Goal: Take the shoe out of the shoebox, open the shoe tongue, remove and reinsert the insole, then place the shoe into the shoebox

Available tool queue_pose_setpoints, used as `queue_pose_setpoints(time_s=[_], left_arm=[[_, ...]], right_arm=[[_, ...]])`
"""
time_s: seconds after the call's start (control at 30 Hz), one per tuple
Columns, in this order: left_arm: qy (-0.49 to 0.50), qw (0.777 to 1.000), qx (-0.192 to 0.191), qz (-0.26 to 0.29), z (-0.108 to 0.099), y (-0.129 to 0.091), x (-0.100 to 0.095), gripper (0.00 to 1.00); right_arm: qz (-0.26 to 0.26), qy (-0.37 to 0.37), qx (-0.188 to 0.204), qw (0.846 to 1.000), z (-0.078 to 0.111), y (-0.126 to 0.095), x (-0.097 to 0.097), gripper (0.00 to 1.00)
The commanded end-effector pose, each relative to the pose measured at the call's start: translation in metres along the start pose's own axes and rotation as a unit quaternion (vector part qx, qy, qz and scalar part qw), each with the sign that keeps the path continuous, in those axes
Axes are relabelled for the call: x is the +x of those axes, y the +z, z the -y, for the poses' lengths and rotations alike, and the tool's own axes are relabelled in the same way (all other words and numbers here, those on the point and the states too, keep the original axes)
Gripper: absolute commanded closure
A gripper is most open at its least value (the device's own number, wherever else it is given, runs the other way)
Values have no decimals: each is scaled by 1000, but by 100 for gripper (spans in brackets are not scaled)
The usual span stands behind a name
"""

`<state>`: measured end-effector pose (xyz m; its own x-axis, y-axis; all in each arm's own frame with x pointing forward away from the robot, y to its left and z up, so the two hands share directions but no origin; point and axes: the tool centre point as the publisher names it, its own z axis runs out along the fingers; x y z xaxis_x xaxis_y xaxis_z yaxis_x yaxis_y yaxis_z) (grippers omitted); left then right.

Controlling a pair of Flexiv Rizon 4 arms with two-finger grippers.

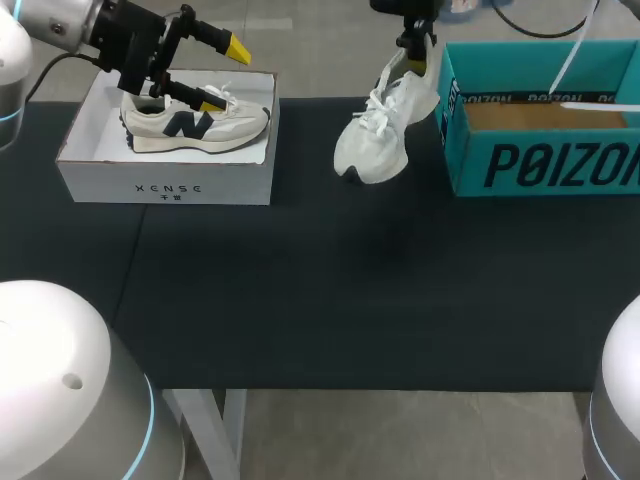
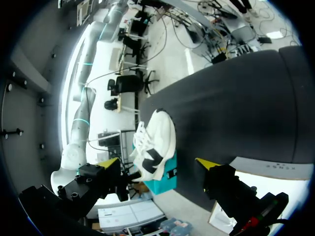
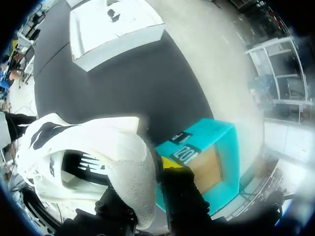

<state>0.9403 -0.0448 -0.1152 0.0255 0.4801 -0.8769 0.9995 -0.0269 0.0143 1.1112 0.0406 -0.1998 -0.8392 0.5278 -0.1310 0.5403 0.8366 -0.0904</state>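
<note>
The dark worktop point(image 1: 350, 290) carries a white shoebox point(image 1: 165, 185) near its far left corner and a teal shoebox point(image 1: 545, 165) toward its far right corner, well apart.

We find large dark lettering across the near wall of the teal shoebox point(image 1: 545, 165) at the right, with smaller print along its inner rim. The white box point(image 1: 165, 185), left, carries one small line of letters. The cream shoe point(image 1: 195, 125) and the white shoe point(image 3: 113, 142) each bear a dark letter mark.
</note>
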Motion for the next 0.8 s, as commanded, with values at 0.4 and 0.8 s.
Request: queue_pose_setpoints(time_s=[0.4, 0.8], left_arm=[[0, 1000, -1, -2, 1, 0, 0, 0], [0, 1000, -1, -2, 1, 0, 0, 0]], right_arm=[[19, 218, 6, 976, 96, -28, -91, 100], [17, 363, 34, 931, 184, -29, -115, 100]])
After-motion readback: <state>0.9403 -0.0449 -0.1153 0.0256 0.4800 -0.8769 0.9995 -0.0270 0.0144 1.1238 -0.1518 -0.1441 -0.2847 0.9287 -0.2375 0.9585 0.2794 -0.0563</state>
